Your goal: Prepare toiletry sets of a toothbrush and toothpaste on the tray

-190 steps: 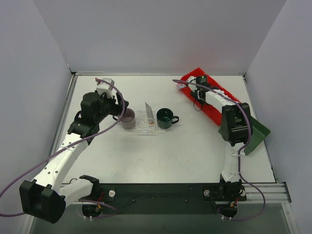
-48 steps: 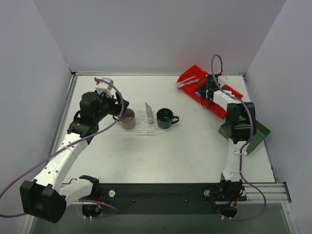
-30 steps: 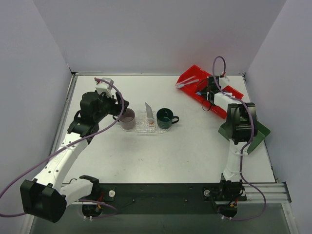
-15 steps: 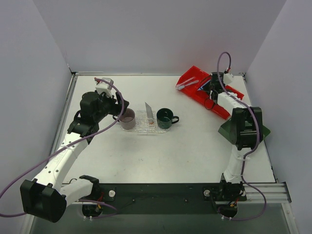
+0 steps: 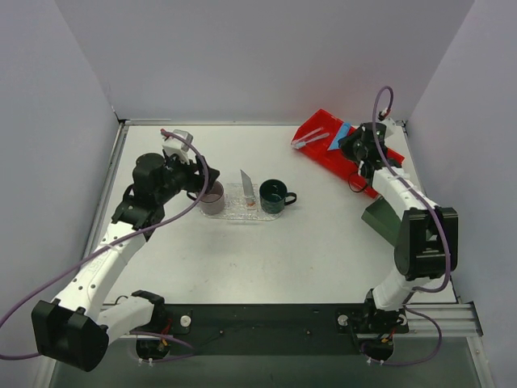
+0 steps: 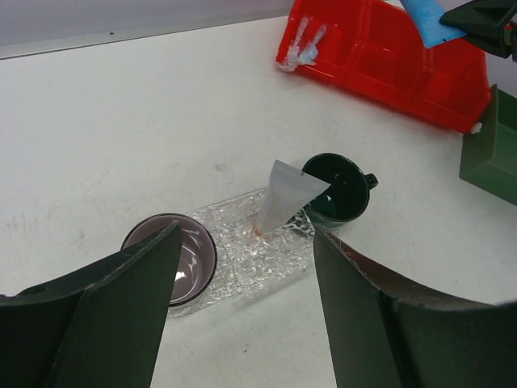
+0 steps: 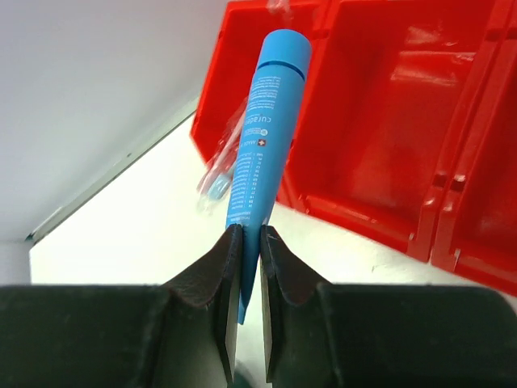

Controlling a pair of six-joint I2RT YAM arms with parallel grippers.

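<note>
Compared with half a second ago, the right arm's elbow has swung toward the near edge, and the blue tube (image 5: 342, 132) now shows higher over the red bin (image 5: 320, 121).

Top view: the right gripper (image 5: 350, 139) pinches the blue tube well right of and behind the tray (image 5: 238, 212); the toothbrushes (image 5: 309, 141) lie at the bin end nearest the tray; the cup (image 5: 212, 196) sits at the tray's left end, the mug (image 5: 272, 196) at its right end, and the white tube (image 5: 246, 184) between them; the left gripper (image 5: 198, 179) hovers at the tray's left end.

Left wrist view: the fingers stand wide apart with nothing between them, above the tray; the white tube stands cap down mid-tray, leaning toward the mug.

Right wrist view: the fingers are nearly closed on the blue tube's flat end, its cap pointing at the bin; the toothbrushes poke over the bin's edge just beyond.
</note>
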